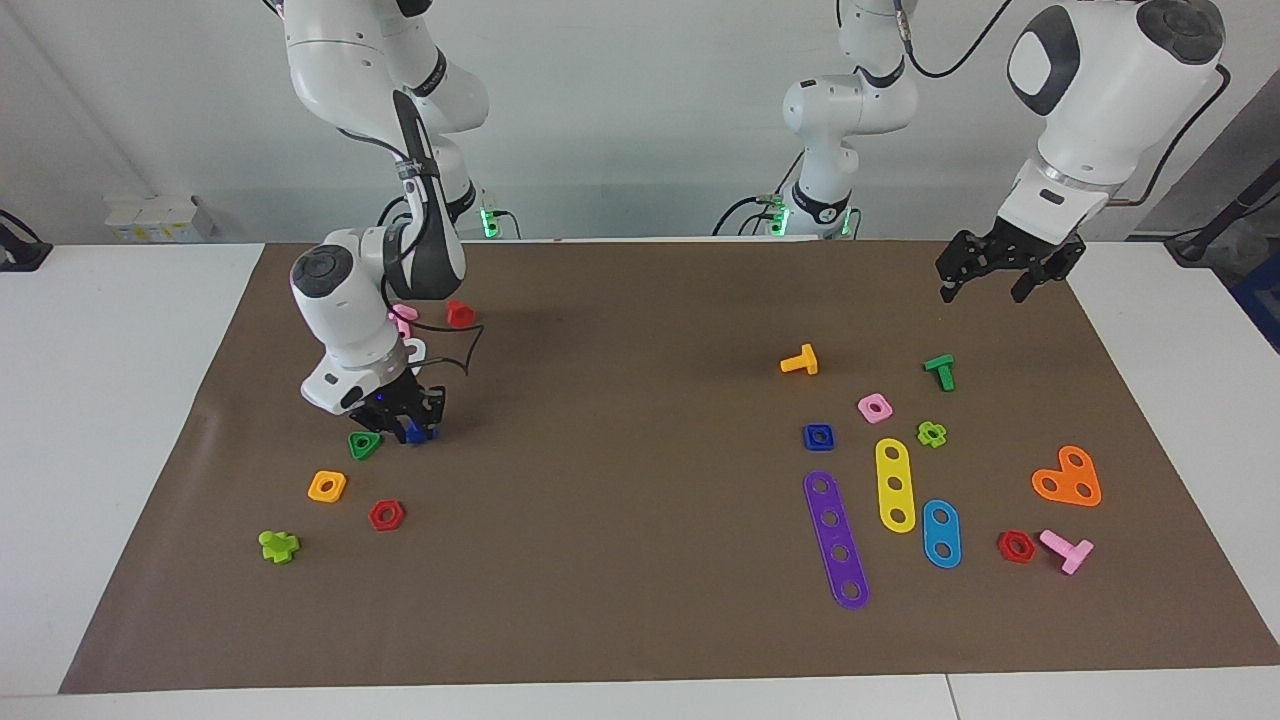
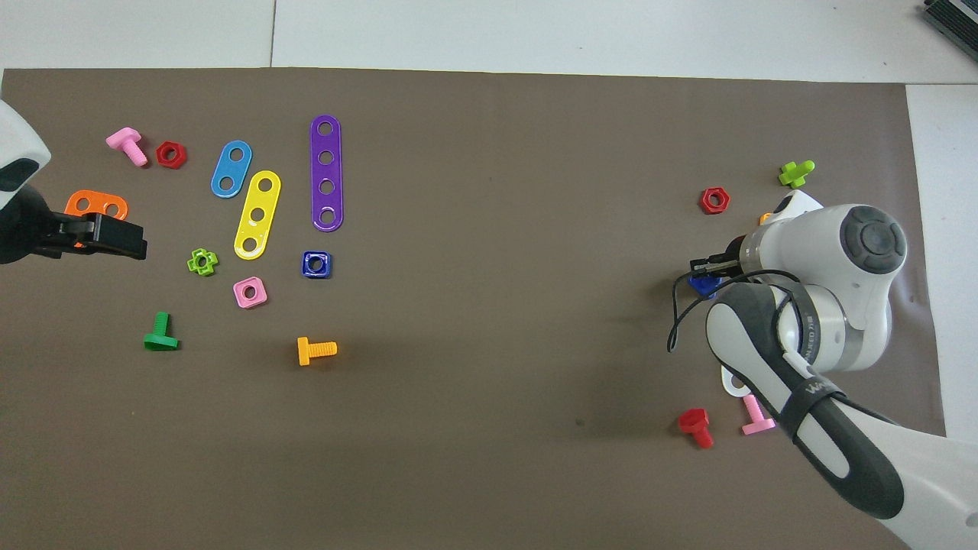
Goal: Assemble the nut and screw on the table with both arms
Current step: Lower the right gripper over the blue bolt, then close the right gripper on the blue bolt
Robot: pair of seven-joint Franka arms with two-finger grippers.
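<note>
Facing view.
- Right gripper (image 1: 412, 424): black two-finger claw on a white jointed arm, lowered to the big brown rectangular mat (image 1: 620, 600) at the right arm's end of the table. Its fingers stand either side of the small dark-blue plastic screw (image 1: 416, 433); whether they are clamped on it or merely around it cannot be told.
- Green triangular nut (image 1: 364, 444): just beside the screw, apart from the claw.
- Orange square nut (image 1: 327, 486) and red hexagonal nut (image 1: 386, 514): farther from the robots than the screw.
- Small dark-blue square plastic nut (image 1: 818, 436): flat on the mat toward the left arm's end, beside the pink square nut (image 1: 874, 407), untouched.
- Left gripper (image 1: 985, 283): raised over the mat's edge at that end, fingers apart and empty; this arm waits.

Overhead view.
- Right gripper (image 2: 709, 269): largely hidden under its own wrist; only a corner of the dark-blue screw (image 2: 703, 285) shows.
- Dark-blue nut (image 2: 315, 264): hole upward, just nearer the robots than the purple four-hole strip (image 2: 326, 173).
- Left gripper (image 2: 114, 237): over the orange heart-shaped plate (image 2: 93, 204), well apart from the nut.

Step in hand, judged: picking up the screw. Next: a firm grip on it, then a lift clear of the green nut; the left arm must descend on the dark-blue nut, avoiding the pink one.
</note>
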